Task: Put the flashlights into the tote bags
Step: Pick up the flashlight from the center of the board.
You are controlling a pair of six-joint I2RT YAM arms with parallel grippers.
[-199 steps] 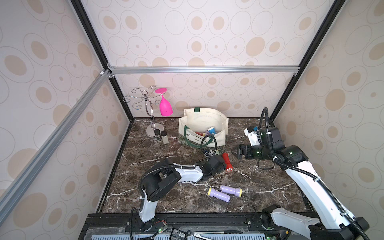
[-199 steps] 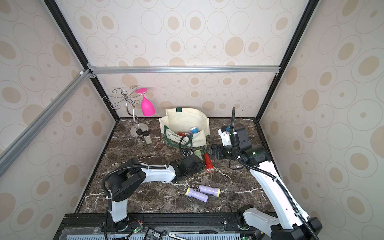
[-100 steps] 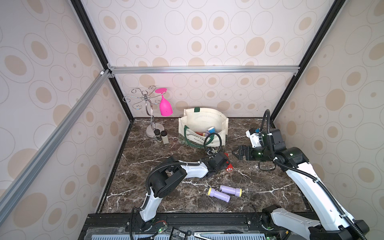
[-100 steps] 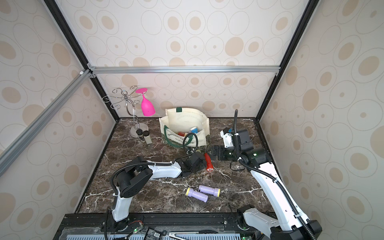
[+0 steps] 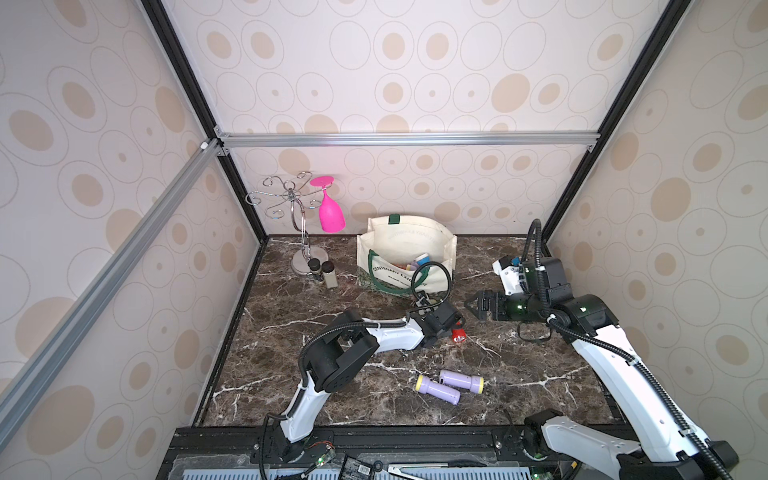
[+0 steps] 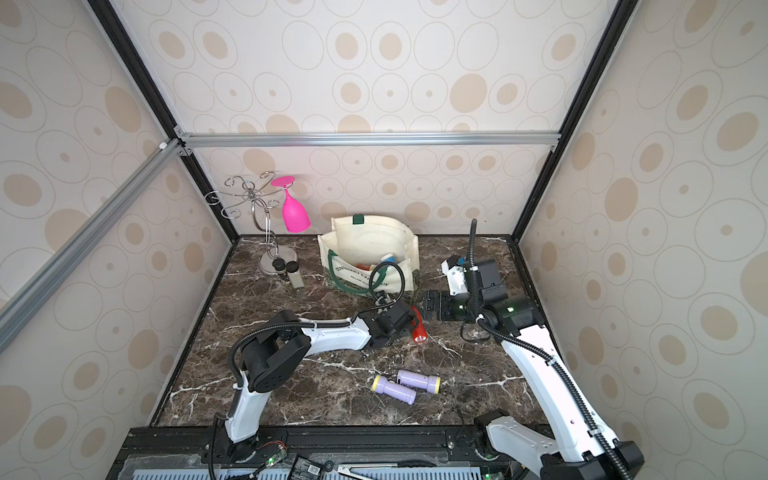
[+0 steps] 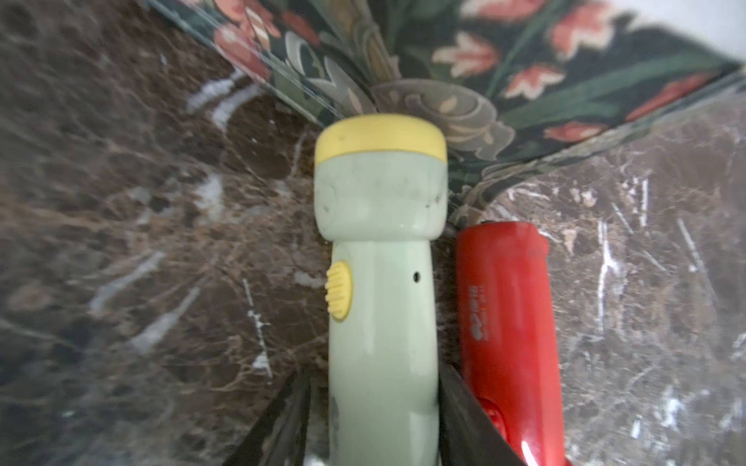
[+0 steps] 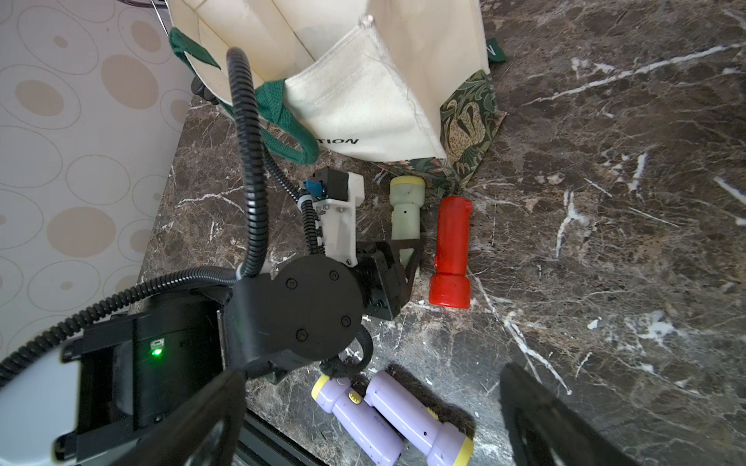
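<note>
The tabletop (image 5: 540, 374) is polished dark marble with white veins. The green flashlight (image 7: 381, 302), red flashlight (image 7: 508, 322) and lilac flashlights (image 8: 387, 419) are smooth plastic, the red one glossiest. The tote (image 8: 363, 92) is matt cream canvas with a woven handle (image 8: 282, 117); the stand (image 5: 297, 216) is shiny chrome wire.

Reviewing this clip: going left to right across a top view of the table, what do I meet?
Wire glass rack → tote bag → right tool. Left out, since they overlap these: pink glass, two jars, red flashlight, lilac flashlights.
</note>
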